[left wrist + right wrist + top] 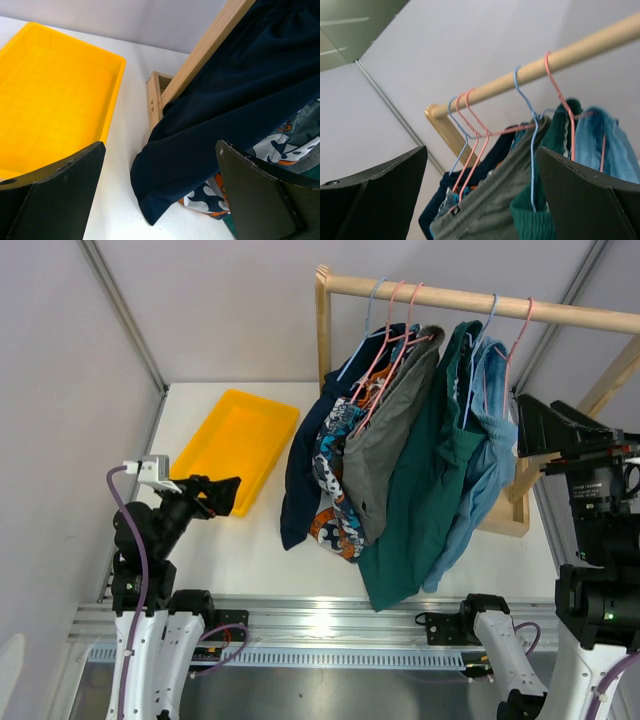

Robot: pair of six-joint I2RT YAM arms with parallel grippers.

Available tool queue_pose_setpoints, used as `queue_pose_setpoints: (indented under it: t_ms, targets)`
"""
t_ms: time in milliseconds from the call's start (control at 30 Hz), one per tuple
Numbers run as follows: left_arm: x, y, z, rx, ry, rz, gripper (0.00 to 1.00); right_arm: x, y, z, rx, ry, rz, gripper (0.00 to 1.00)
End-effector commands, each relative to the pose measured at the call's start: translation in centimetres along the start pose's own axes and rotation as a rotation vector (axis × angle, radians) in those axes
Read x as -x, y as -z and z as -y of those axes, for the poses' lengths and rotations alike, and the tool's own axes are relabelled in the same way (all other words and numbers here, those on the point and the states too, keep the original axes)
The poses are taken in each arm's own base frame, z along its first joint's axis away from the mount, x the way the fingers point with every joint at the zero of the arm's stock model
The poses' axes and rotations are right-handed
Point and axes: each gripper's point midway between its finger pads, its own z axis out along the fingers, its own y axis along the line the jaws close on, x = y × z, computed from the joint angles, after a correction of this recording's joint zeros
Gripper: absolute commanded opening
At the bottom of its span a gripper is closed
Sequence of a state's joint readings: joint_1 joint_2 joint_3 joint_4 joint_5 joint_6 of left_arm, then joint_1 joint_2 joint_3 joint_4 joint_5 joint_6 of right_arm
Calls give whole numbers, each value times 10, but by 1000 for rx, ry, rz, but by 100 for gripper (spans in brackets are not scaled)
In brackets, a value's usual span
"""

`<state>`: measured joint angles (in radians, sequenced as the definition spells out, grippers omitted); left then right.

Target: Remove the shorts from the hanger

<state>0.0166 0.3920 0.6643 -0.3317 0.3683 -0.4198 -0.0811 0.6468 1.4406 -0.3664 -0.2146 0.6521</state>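
Five shorts hang on pink and blue wire hangers (398,320) from a wooden rail (560,310): navy (303,475), patterned orange, blue and white (333,502), grey (385,455), teal green (420,505) and light blue (492,455). My left gripper (222,496) is open and empty, well above the table, left of the navy shorts (235,100), whose hem hangs free above the table. My right gripper (522,430) is open and empty, raised just right of the light blue shorts (615,145). Its view looks up at the hangers (470,112), the grey waistband (495,205) and the teal shorts (535,220).
A yellow tray (205,455) lies on the white table at the left, beside my left gripper; it also shows in the left wrist view (50,100). The rack's wooden post (323,330) and foot (154,100) stand behind the shorts. Grey walls close in the sides.
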Motion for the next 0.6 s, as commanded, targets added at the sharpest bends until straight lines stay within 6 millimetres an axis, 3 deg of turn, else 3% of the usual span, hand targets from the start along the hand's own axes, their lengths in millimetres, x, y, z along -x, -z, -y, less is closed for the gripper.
queue_pose_setpoints:
  t_ms: [0,67,167,200,233,267,433,567]
  targets:
    - [7,-1,-1,18,1,14,99,39,-8,-17,47,123,131,99]
    - [3,-4,0,24,9,-11,99,41,-9,-11,43,182,164,99]
    - [-2,-7,-3,35,50,-12,99,58,-19,26,-184,223,188,99]
    - [1,-7,-1,27,54,5,99,52,-19,51,-310,234,145,99]
    - [-4,-8,-4,30,61,2,99,49,-23,62,-358,276,104,99]
    - [-4,-8,-4,33,68,10,99,54,-38,67,-390,305,73,99]
    - [-9,-13,0,2,66,-28,99,19,-71,106,-485,379,-162,99]
    - [-16,-14,2,-22,55,-67,99,-27,-96,129,-486,388,-345,99]
